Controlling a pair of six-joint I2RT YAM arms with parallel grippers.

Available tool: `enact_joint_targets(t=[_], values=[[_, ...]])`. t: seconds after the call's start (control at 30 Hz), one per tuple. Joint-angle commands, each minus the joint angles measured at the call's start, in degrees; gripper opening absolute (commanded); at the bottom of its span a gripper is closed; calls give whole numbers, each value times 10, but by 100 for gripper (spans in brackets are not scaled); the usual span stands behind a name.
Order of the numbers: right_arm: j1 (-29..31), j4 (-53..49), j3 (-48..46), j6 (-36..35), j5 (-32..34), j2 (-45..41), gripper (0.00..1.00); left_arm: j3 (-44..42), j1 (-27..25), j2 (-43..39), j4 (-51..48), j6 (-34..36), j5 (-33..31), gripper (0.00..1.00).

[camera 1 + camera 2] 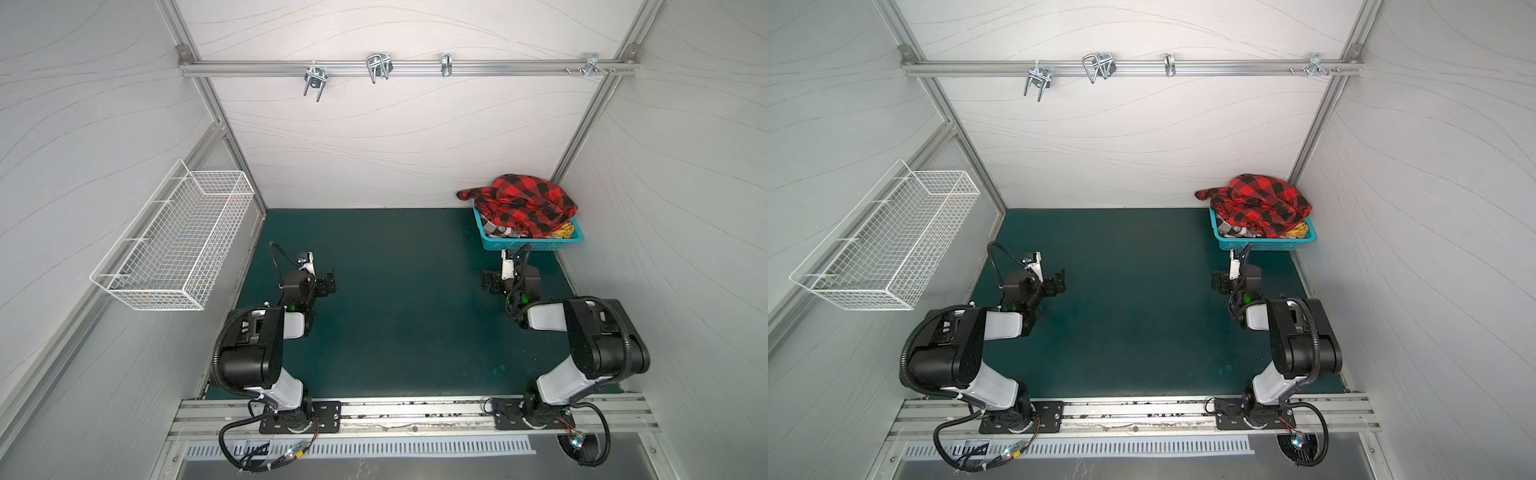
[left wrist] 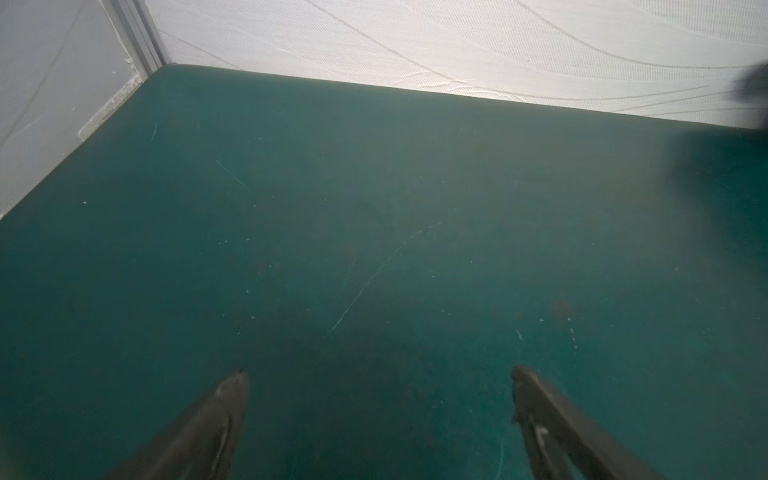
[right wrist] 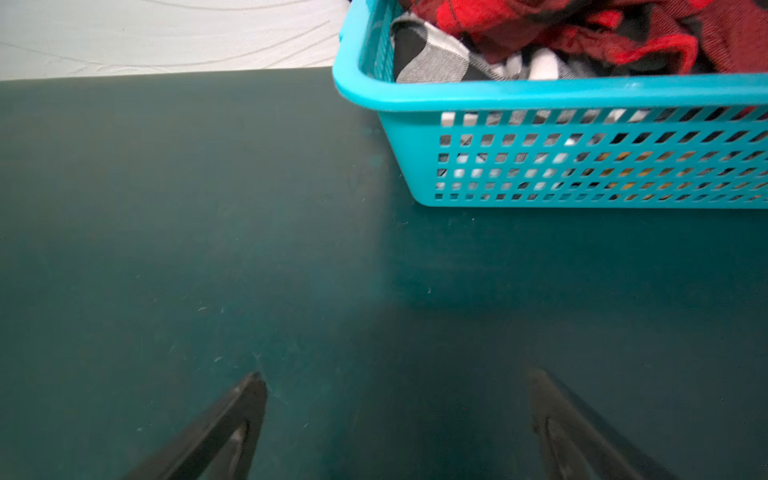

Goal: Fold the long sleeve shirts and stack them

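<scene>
The long sleeve shirts lie heaped in a teal plastic basket [image 1: 532,246] [image 1: 1266,246] [image 3: 582,93] at the back right corner of the green mat. In both top views the red-and-black one [image 1: 523,201] [image 1: 1262,199] [image 3: 540,25] is crumpled on top. A black-and-white one [image 1: 496,227] [image 1: 1231,226] [image 3: 432,58] shows beneath it, and a mustard-yellow one [image 1: 566,230] [image 1: 1300,230] peeks out at the right. My right gripper [image 1: 490,282] [image 1: 1221,282] [image 3: 397,374] hangs open just in front of the basket, holding nothing. My left gripper [image 1: 326,282] [image 1: 1057,282] [image 2: 378,371] is open and empty over bare mat at the left.
The green mat [image 1: 395,324] is walled in by white panels on three sides. A white wire basket [image 1: 174,237] hangs on the left wall. Metal hooks [image 1: 378,68] sit on a rail high on the back wall. Both arm bases stand on the front rail.
</scene>
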Motion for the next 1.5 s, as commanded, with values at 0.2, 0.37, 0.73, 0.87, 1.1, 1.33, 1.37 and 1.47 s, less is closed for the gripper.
enact_joint_targets(t=[0.2, 0.37, 0.73, 0.87, 1.1, 1.33, 1.37, 1.47], values=[[5, 11, -7, -9, -2, -10, 99, 12, 0, -10, -11, 4, 3, 100], [3, 7, -5, -9, -4, -10, 99, 13, 0, -10, -11, 4, 2, 100], [3, 10, -6, -9, -4, -11, 99, 15, 0, -7, -11, 4, 2, 100], [3, 10, -7, -9, -4, -12, 99, 14, 0, -9, -14, 4, 3, 100], [-3, -643, 377, 174, 171, -110, 99, 284, -10, -80, -460, -124, -200, 99], [-77, -852, 599, 332, 40, -33, 99, 485, -109, -82, -695, -285, -71, 92], [-76, -876, 634, 323, 43, -11, 99, 486, -141, -87, -698, -272, -79, 93], [-78, -949, 754, 295, 46, 76, 97, 478, -224, -100, -720, -239, -123, 94]])
